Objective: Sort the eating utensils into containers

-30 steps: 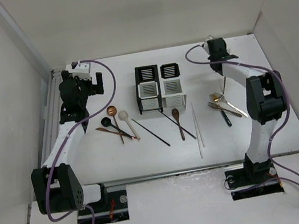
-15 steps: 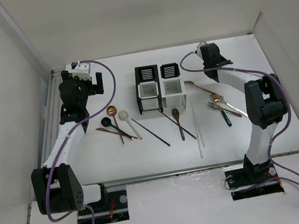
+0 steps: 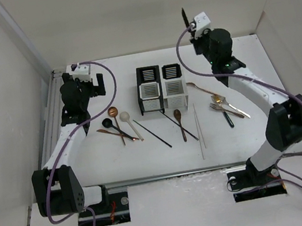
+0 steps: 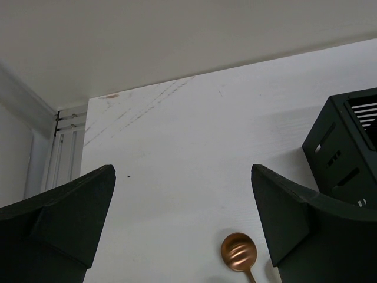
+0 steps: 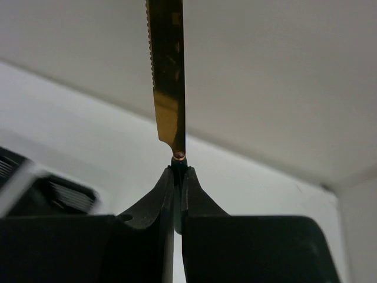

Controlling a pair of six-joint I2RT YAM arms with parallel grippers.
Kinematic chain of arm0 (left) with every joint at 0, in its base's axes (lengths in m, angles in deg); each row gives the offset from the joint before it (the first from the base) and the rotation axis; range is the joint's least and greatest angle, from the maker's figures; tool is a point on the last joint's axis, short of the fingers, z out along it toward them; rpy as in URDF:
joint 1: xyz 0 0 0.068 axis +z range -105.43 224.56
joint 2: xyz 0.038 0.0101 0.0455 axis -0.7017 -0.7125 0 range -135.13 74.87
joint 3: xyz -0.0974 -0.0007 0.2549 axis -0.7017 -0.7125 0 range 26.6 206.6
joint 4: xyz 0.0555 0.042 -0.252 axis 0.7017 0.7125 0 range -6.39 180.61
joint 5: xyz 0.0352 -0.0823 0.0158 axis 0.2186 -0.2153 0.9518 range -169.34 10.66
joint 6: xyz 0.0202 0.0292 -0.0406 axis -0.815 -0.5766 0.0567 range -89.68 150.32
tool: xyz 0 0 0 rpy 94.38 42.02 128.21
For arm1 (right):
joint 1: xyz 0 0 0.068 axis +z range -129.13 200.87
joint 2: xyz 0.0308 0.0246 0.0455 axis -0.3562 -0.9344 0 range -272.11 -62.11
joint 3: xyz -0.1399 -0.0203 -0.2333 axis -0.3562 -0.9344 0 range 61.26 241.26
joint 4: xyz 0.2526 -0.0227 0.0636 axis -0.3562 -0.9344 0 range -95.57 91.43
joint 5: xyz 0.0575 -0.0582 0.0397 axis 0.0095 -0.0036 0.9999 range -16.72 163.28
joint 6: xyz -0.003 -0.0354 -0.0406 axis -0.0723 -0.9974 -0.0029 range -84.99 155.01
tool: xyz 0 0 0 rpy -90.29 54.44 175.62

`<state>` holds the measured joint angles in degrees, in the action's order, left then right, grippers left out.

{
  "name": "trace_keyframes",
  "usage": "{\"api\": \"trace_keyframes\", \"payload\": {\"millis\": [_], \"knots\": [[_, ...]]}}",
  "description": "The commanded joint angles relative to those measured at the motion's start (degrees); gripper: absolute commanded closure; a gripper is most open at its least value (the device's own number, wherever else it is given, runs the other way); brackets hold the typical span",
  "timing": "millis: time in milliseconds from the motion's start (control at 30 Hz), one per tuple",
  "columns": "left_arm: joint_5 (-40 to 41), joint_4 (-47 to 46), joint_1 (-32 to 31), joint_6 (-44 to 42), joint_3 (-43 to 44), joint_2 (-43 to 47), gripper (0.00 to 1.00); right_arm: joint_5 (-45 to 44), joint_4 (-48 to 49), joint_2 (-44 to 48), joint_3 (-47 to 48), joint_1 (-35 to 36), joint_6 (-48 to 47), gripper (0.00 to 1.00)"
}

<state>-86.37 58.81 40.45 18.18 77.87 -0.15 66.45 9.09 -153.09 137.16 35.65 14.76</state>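
Observation:
My right gripper (image 3: 188,27) is raised high over the back of the table, right of the containers, and is shut on a gold knife (image 5: 168,71) with a black handle. The blade points up from the gripper (image 5: 178,172). The two joined caddies (image 3: 150,90) (image 3: 174,87) stand at centre back. My left gripper (image 3: 97,85) is open and empty at the back left. Its wrist view shows a copper spoon bowl (image 4: 238,252) between its fingers and a caddy corner (image 4: 344,147). The table holds the copper spoon (image 3: 113,112), black spoon (image 3: 107,122), cream spoon (image 3: 124,116), wooden spoon (image 3: 177,114), black chopstick (image 3: 152,133) and white chopsticks (image 3: 198,128).
A pile of gold forks and spoons (image 3: 227,106) lies at the right. One copper spoon (image 3: 199,88) lies beside the right caddy. White walls close in the back and both sides. Purple cables (image 3: 111,79) loop from both arms.
My right gripper has swung up from low over the table's back right, carrying the knife, which now points upward. The left arm has not moved.

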Motion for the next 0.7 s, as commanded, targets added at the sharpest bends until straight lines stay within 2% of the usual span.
{"api": "trace_keyframes", "payload": {"millis": [0,67,200,400,533,633,667], "knots": [[-1.2,-3.2,-0.2,3.4,-1.0,2.5,0.0,17.3,21.8,-2.3,-2.7,5.8,13.6,1.0],[-1.2,-3.2,-0.2,3.4,-1.5,3.0,0.0,18.6,28.8,-6.9,-1.7,6.5,18.3,1.0],[-0.5,-3.2,-0.2,4.6,-3.5,4.4,0.0,20.8,29.4,-13.3,1.6,7.0,22.7,1.0],[1.3,0.3,-0.2,13.0,-6.3,5.0,0.0,19.7,30.6,-14.5,-1.9,8.1,23.9,1.0],[-1.0,2.8,-0.2,17.3,-6.8,4.4,0.0,16.1,30.6,-13.9,-5.1,8.6,24.5,1.0],[-1.0,3.4,-0.2,18.5,-7.3,3.8,0.0,13.7,30.6,-13.9,-7.4,8.6,24.5,1.0],[-1.0,4.0,-0.2,19.0,-7.3,3.8,0.03,13.7,30.6,-13.9,-7.4,8.6,24.5,1.0]]}}
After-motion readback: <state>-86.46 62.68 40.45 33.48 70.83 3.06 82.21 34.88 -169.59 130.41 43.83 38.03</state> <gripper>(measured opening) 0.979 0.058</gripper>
